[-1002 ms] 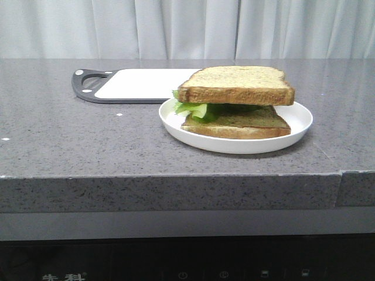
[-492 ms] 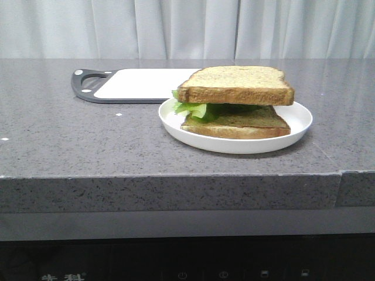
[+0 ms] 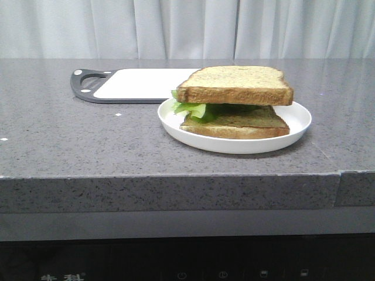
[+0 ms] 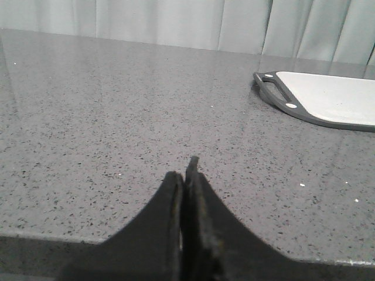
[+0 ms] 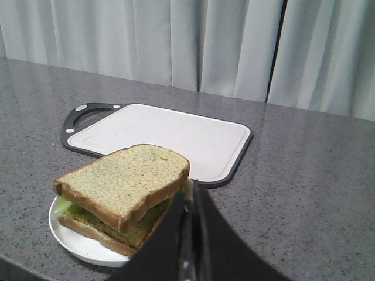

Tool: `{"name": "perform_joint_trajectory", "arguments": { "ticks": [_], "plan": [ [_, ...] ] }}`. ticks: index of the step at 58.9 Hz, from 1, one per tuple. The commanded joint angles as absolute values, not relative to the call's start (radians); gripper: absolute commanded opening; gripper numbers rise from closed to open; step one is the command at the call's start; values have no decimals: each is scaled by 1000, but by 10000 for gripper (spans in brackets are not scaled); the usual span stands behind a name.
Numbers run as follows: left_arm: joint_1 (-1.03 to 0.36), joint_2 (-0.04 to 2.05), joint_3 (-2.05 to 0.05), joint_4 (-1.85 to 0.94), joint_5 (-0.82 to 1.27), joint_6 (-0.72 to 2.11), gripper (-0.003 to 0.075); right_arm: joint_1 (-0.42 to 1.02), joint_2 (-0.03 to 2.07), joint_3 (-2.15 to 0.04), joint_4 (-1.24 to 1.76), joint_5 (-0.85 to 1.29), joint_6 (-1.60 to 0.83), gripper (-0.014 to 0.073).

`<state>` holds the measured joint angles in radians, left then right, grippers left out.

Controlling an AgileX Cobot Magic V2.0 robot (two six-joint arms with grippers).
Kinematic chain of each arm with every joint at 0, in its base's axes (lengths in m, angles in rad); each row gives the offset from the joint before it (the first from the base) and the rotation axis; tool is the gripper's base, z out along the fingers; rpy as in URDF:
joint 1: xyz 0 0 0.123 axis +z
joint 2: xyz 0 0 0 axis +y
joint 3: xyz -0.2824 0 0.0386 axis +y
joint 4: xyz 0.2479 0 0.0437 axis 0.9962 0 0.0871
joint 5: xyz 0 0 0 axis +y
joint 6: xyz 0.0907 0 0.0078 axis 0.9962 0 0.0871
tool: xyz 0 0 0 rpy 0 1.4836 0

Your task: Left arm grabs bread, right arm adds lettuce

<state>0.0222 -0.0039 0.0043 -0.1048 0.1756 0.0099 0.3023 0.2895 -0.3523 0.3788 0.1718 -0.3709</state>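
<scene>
sandwich stacked on plate, both arms pulled clear, jaws closed on nothing.

left gripper [image 4: 186,175] pinched shut and empty over bare bench [image 4: 117,117], cutting board [image 4: 328,99] well ahead and off to one side of the jaws. bread [image 3: 235,85] sitting on lettuce [image 3: 192,108] over a thinner lower slice [image 3: 237,124], all on white plate [image 3: 296,120], just ahead of the shut, empty right gripper [image 5: 192,205]. task looks essentially complete; best done by keeping both jaws well apart from the stack so the top slice stays square. faint white characters low on the cabinet front, too small to read.
</scene>
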Motion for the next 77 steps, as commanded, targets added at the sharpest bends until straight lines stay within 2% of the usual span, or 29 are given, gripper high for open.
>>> {"name": "perform_joint_trajectory", "arguments": {
  "ticks": [1, 37, 45, 59, 66, 77],
  "plan": [
    [15, -24, 10, -114, 90, 0, -21, 296, 297, -378, 391, 98, -372, -61],
    [15, -24, 10, -114, 90, 0, -21, 290, 290, -340, 389, 38, -356, -61],
    [15, -24, 10, -114, 90, 0, -21, 214, 250, -253, 305, -25, -239, -61],
    [15, -24, 10, -114, 90, 0, -21, 37, 60, -79, 232, 26, -84, -61],
    [15, -24, 10, -114, 90, 0, -21, 18, -33, 5, 209, 27, -84, -61],
    [15, -22, 10, -114, 90, 0, -21, 18, -31, 24, 204, 84, -87, -61]
  ]
}}
